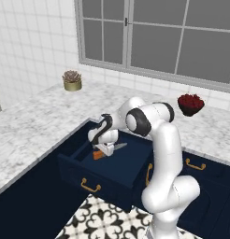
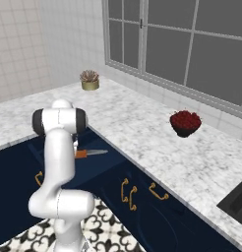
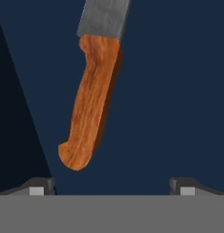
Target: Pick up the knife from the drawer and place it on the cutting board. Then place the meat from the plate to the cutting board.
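Note:
The knife (image 1: pixel 109 151) lies in the open navy drawer (image 1: pixel 75 164), its orange-brown handle toward the drawer front and its grey blade pointing back. In the right base view the knife (image 2: pixel 91 153) shows just right of the arm, on the drawer floor (image 2: pixel 105 170). My gripper (image 1: pixel 104 148) hangs low inside the drawer, right over the handle. In the hand view the knife (image 3: pixel 89 104) lies close below, and my gripper (image 3: pixel 111 187) is open, its fingertips (image 3: pixel 41 187) spread wide and clear of the handle's butt end. The cutting board, the meat and the plate are out of view.
A dark bowl of red berries (image 1: pixel 190 104) (image 2: pixel 185 122) and a small potted plant (image 1: pixel 72 80) (image 2: pixel 89 79) stand on the marble counter (image 1: pixel 37 121) under the window. Smaller navy drawer fronts with brass handles (image 2: pixel 128 193) line the cabinet. A sink corner (image 2: pixel 237 199) shows at far right.

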Robot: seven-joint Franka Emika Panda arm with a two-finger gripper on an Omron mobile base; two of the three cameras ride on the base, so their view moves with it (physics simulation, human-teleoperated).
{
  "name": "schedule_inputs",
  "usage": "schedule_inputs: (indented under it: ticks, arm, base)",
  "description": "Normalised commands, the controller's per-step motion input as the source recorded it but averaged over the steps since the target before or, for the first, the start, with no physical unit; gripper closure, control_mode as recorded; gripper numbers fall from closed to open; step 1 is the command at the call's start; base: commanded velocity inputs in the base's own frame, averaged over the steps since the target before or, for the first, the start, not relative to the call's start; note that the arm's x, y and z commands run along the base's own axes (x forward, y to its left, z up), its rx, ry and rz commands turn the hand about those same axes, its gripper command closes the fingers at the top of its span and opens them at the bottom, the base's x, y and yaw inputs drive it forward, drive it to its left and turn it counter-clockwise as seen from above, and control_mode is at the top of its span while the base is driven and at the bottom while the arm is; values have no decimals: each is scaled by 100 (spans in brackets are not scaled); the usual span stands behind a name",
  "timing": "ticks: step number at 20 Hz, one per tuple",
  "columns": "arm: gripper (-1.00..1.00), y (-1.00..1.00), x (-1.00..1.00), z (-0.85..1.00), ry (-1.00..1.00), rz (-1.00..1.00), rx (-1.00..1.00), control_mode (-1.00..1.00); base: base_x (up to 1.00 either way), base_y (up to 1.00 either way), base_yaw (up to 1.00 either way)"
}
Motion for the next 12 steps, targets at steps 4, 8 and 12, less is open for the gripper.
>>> schedule_inputs:
  ticks: [4,8,12]
  arm:
    - [-100,-13,24,-26,3,-1,0,-100]
    - [-100,-14,19,-23,3,0,0,-100]
    - [-100,-3,28,-17,3,0,0,-100]
  base:
    - [0,0,0]
    - [0,0,0]
    - [0,0,0]
